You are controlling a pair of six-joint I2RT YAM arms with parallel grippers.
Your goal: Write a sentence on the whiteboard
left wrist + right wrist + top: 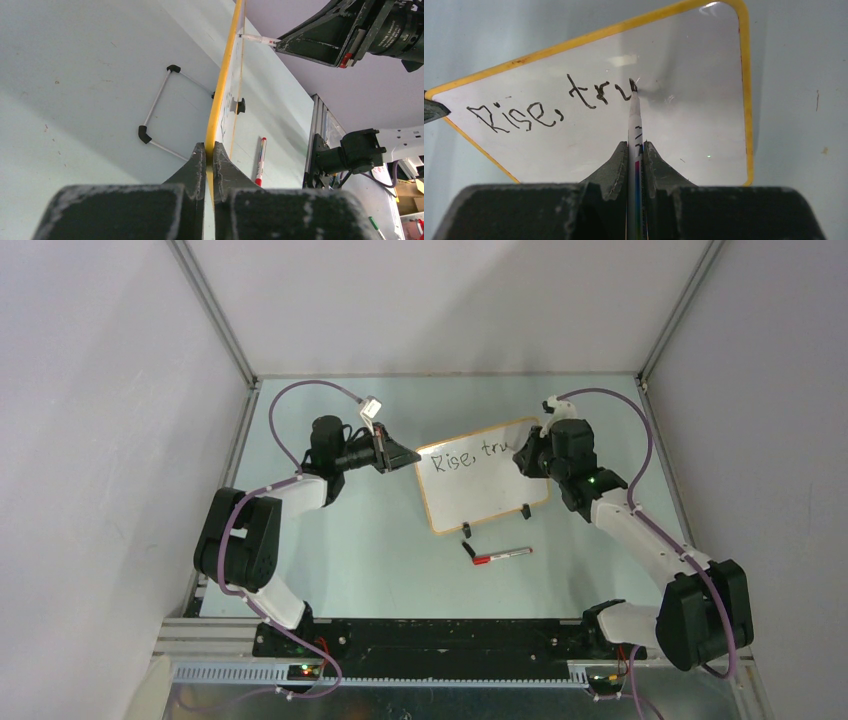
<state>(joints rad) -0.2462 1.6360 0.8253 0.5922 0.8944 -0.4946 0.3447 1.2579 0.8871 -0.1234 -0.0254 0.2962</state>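
1. Now my left jaws pinch the whiteboard's point(222, 85) yellow edge; that clamp mustn't slip.
2. Right jaws pinch the marker point(634, 120), tip touching the board just ahead of them.
3. I'd finish the sentence point(539, 107) past "tr" with light, small strokes.

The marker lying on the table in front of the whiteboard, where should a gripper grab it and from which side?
Take the marker at the middle of its barrel, coming down from above, jaws across its thin width. It lies flat on the table, long and slim, clear of the whiteboard, so both long sides look free.
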